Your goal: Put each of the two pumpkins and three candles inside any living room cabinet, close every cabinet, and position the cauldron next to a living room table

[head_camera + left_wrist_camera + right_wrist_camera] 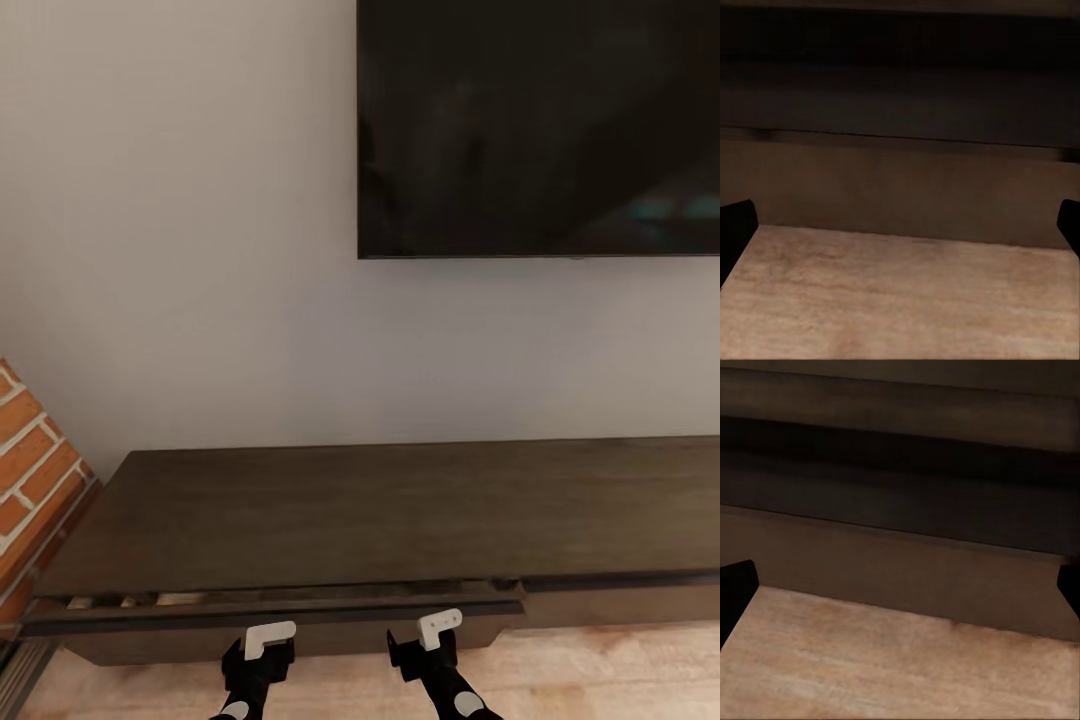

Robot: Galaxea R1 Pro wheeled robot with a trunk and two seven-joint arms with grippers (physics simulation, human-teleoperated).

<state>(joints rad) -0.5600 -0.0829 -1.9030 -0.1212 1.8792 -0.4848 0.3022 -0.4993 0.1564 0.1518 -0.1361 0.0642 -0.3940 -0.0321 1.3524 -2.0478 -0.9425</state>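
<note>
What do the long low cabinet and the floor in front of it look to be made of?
The cabinet looks like dark-brown wood with a matte finish: faint grain shows on its top. The floor looks like light wood or laminate planks, with pale streaked grain.

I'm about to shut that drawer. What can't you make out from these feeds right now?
- Drawer contents: head view, only a thin slit shows under the cabinet top; pale bits inside too small to name.
- Cabinet's right end: cut off by the head view's edge.
- Left gripper and right gripper: jaws spread wide in the wrist views, fingertips cut off at the edges.
</note>
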